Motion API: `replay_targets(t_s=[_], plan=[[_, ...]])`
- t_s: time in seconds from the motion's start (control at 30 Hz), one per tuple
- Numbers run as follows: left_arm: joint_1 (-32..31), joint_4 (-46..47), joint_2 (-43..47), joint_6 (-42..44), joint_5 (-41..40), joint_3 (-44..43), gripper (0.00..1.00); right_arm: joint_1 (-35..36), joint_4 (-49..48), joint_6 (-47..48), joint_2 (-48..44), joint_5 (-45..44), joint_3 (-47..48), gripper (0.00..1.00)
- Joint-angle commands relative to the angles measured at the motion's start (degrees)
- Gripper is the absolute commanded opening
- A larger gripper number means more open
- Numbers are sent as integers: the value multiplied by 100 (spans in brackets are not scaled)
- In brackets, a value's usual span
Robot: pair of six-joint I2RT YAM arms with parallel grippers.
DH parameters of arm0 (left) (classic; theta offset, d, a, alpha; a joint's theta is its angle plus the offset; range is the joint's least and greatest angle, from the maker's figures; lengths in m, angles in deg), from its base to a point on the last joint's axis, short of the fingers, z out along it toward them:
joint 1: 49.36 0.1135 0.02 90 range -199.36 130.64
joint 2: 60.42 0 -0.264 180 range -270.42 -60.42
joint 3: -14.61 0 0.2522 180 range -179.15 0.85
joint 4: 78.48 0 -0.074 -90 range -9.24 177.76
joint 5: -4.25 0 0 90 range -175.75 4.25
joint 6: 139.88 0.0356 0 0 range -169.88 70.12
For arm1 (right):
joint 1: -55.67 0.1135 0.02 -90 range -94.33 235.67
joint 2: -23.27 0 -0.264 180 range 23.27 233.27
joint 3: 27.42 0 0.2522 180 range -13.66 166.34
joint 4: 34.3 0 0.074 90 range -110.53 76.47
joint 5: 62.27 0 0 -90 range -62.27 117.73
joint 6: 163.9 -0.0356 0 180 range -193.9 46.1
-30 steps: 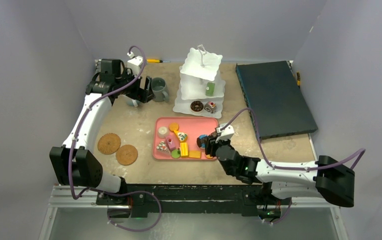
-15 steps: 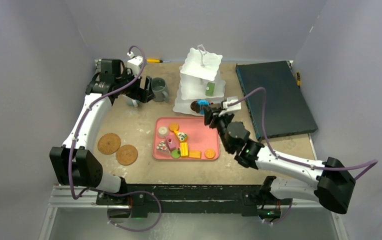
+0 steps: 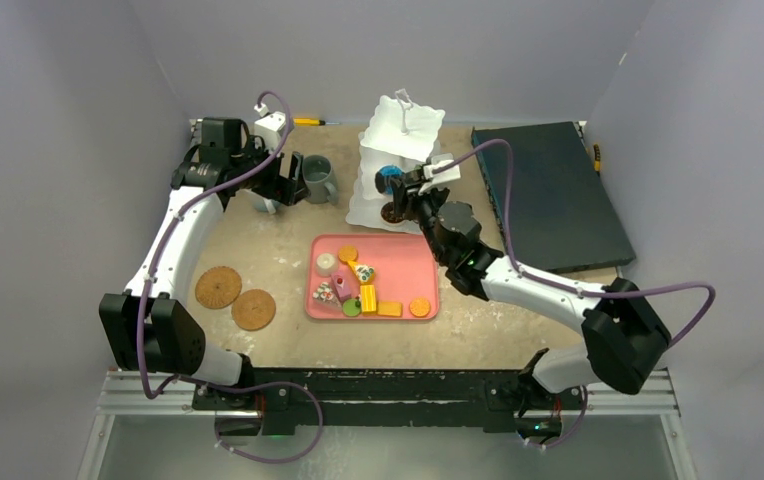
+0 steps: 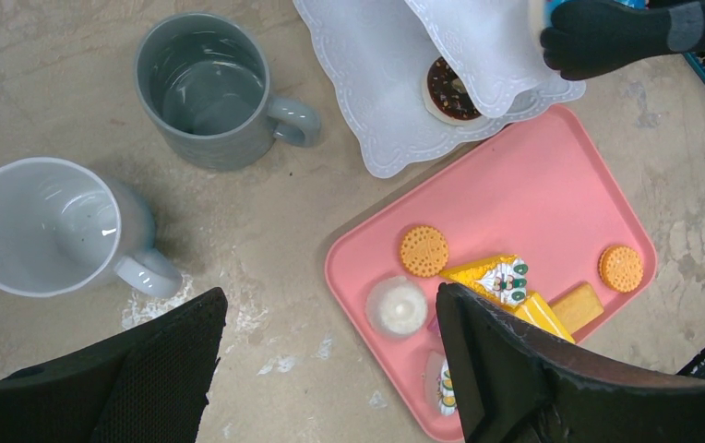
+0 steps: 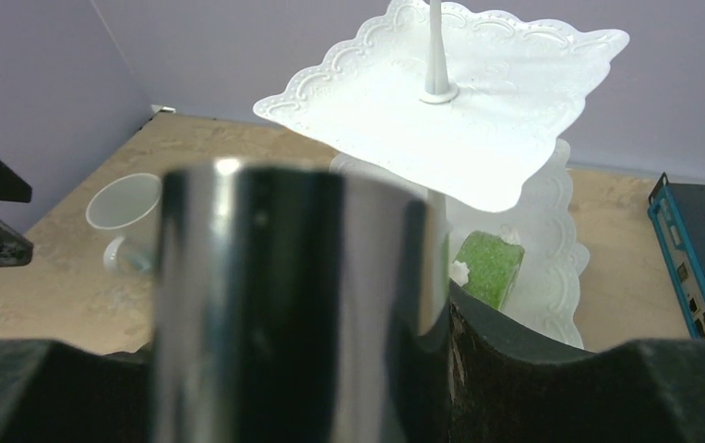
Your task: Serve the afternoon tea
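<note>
Right gripper is clamped on a small blue-topped toy pastry, held off the table against the near side of the white three-tier scalloped stand, which stands at the middle of the far edge. In the right wrist view the held piece is only a blurred dark and pale shape filling the space between the fingers.

What the placing turns on, as I judge it: the middle tier lies straight ahead of the gripper and under the overhang of the top tier, with a green block pastry already sitting on its right part. The free room is to the left of that block, so the pastry has to go in level and low.

A chocolate ring donut lies on the bottom tier. More toy pastries wait on the pink rectangular tray toward the near edge.

The left gripper hangs spread wide and empty near the far left corner, above the grey mug and white mug. Two round cork coasters lie by the left edge, bare.
</note>
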Motion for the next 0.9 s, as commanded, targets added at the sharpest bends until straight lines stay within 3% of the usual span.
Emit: replay_targets(t_s=[0.0, 0.37, 0.5, 0.67, 0.87], plan=[[45, 202, 170, -21, 45, -31, 83, -132, -551, 131, 139, 228, 422, 45], [50, 220, 205, -22, 28, -16, 83, -246, -707, 154, 520, 251, 508, 47], [54, 223, 215, -21, 20, -25, 83, -247, -718, 168, 559, 244, 453, 53], [51, 211, 242, -28, 10, -44, 83, -243, -737, 179, 567, 256, 441, 68], [56, 184, 252, -4, -32, -78, 84, -254, -716, 197, 431, 257, 383, 70]])
